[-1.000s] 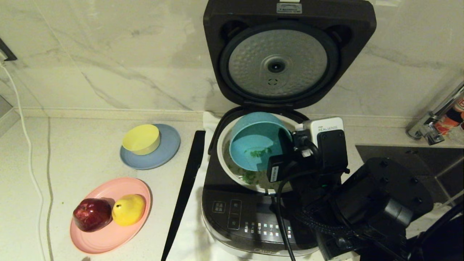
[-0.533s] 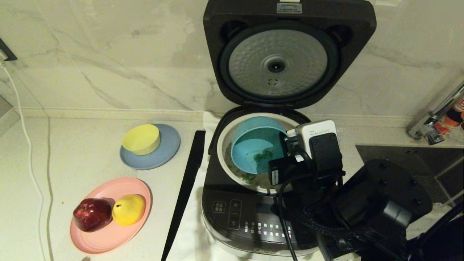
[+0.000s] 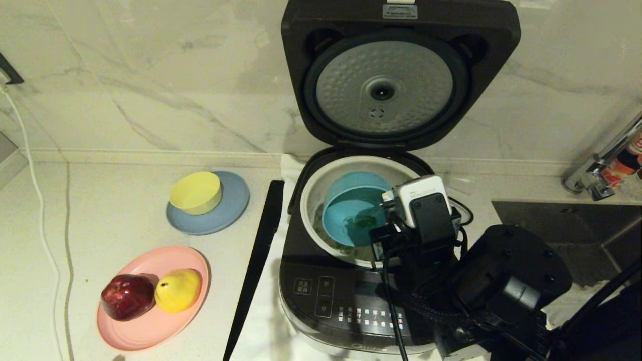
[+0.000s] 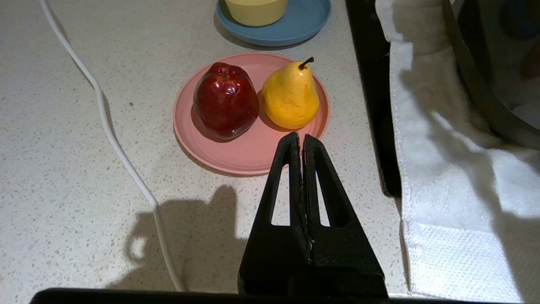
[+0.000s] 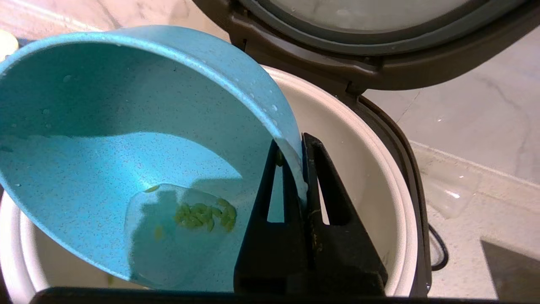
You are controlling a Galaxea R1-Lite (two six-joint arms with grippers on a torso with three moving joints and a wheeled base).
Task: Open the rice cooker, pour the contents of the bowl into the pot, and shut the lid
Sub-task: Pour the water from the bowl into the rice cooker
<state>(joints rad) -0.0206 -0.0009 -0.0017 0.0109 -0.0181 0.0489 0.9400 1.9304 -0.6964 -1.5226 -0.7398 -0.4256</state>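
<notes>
Holding the teal bowl by its rim, the right pincer is clamped narrow, one finger inside the wall and one outside. The bowl is tilted over the cream-white pot of the dark rice cooker; a few green granules sit in a film of water in the bowl's low side, and more green bits lie in the pot below its edge. The lid stands raised against the marble wall, its dimpled silver plate facing forward. The right arm and its wrist camera, marked "REALSENSE", cover the pot's near right rim and part of the control panel, whose white button labels are too small to read.

The left pincer is parked with fingers pressed together, empty, above the speckled worktop near a pink plate bearing a red apple and a yellow pear. Beyond it a yellow bowl sits on a grey-blue plate. A white towel lies under the cooker, a black strip beside it. A white cable runs along the worktop's left; a chrome tap stands at the right.
</notes>
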